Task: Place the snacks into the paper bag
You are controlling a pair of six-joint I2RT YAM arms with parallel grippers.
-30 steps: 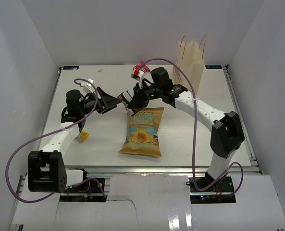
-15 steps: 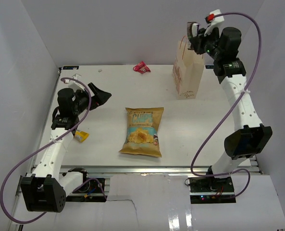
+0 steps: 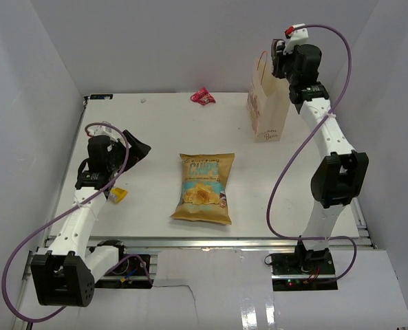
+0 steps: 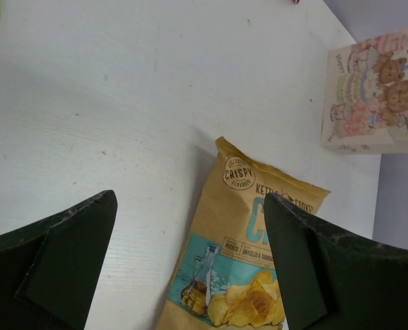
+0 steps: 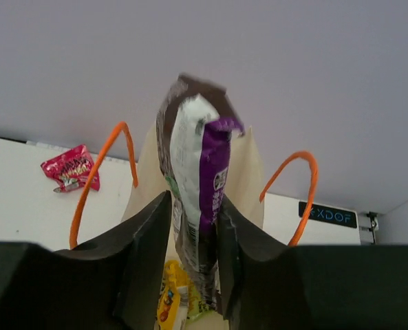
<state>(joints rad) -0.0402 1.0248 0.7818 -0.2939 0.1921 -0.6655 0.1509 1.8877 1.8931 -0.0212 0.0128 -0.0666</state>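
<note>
Right wrist view gives the closest look at the dark brown packet [image 5: 197, 179]: it stands upright, with a white and purple side, and the right gripper [image 5: 193, 206] is clamped on its lower part, one finger on each side. Just behind and below it is the open mouth of the paper bag [image 5: 248, 172], with the two orange loop handles [image 5: 97, 179] rising on the left and right. Some yellow wrappers [image 5: 168, 299] lie already inside the bag, which no other view shows.

From the top external camera the paper bag [image 3: 269, 103] stands upright at the far right part of the table [image 3: 155, 124], and the right gripper [image 3: 281, 58] is high above its mouth. Here the packet itself is too small to tell clearly.

A pink-red packet [image 3: 203, 96] lies at the far edge of the table, left of the bag and apart from it; the right wrist camera also catches it [image 5: 71, 168]. The chips bag [image 3: 205, 189] lies flat in the middle of the table.

At the left side the left gripper [image 3: 136, 146] holds nothing. The left wrist view shows its jaws spread wide [image 4: 190, 206], with the chips bag [image 4: 252, 261] on the table beyond them, and also the coloured bear print on the side of the paper bag [image 4: 372, 103]. A yellow packet [image 3: 118, 195] lies near the left arm.
</note>
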